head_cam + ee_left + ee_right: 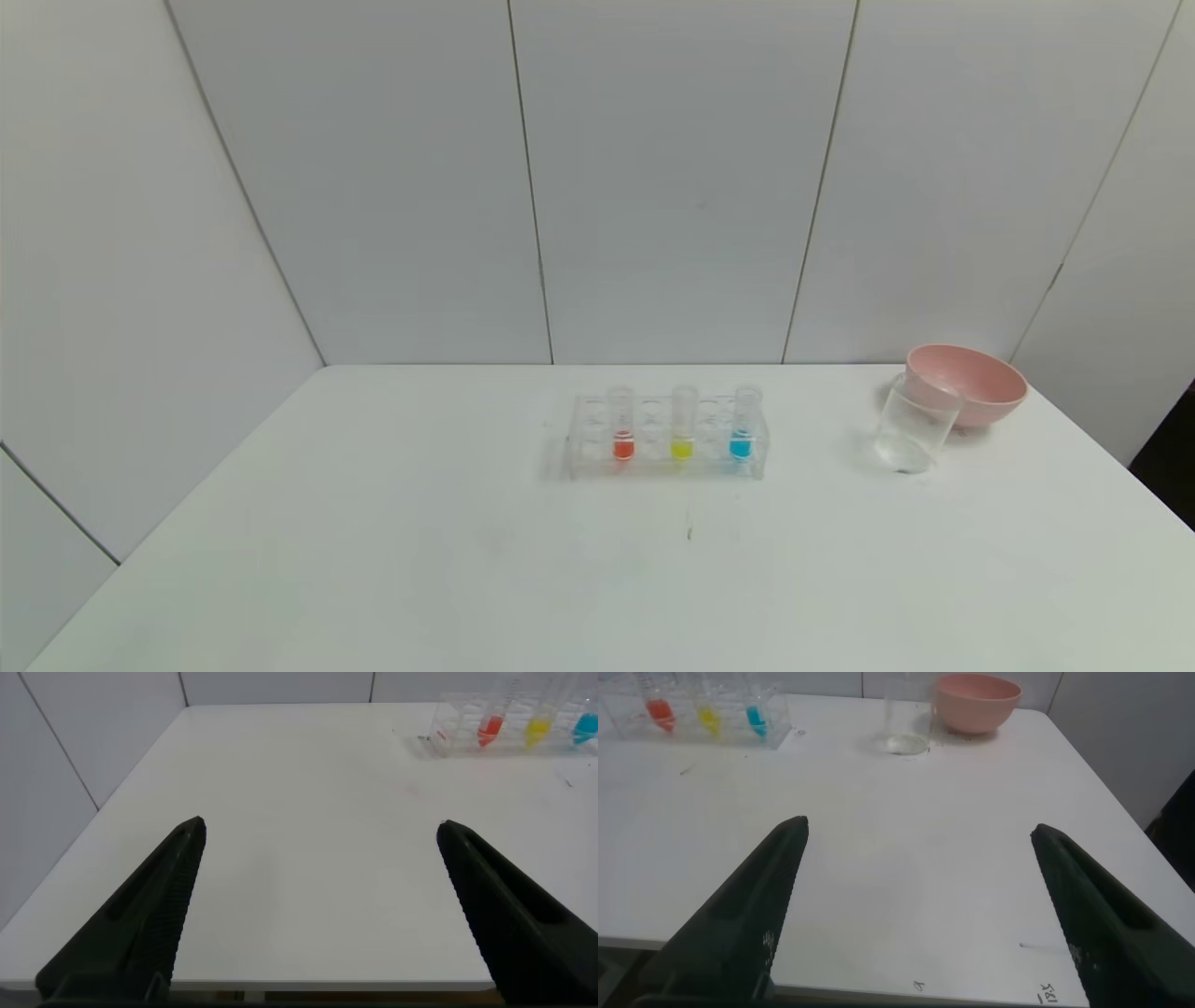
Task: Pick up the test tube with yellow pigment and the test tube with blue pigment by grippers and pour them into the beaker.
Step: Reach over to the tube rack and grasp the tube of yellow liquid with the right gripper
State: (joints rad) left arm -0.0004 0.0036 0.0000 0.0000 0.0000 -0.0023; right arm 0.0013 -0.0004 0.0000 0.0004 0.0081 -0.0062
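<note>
A plain white desk (392, 560) with a smooth matte top fills the lower half of the head view, backed by pale grey wall panels (672, 177) joined by thin seams. A small dark mark (689, 534) shows on the desk just in front of the rack.

Near the middle of the desk stands a clear plastic tube rack (667, 437). Three slim clear tubes stand upright in it in a row: a tube with red-orange liquid (623, 431) on the robot's left, the test tube with yellow pigment (682, 429) in the middle, and the test tube with blue pigment (742, 427) on the right. Well apart to the right stands the clear straight-sided beaker (915, 425), and just behind it, touching or nearly so, a round pink bowl (966, 383) near the desk's far right corner.

The left tool (318, 835) hangs over the desk's near left part, its two black fingers (159, 905) spread wide with nothing between them. The right tool (920, 835) hangs over the near right part, also spread wide and holding nothing. Bare desk lies between each tool and the rack.
</note>
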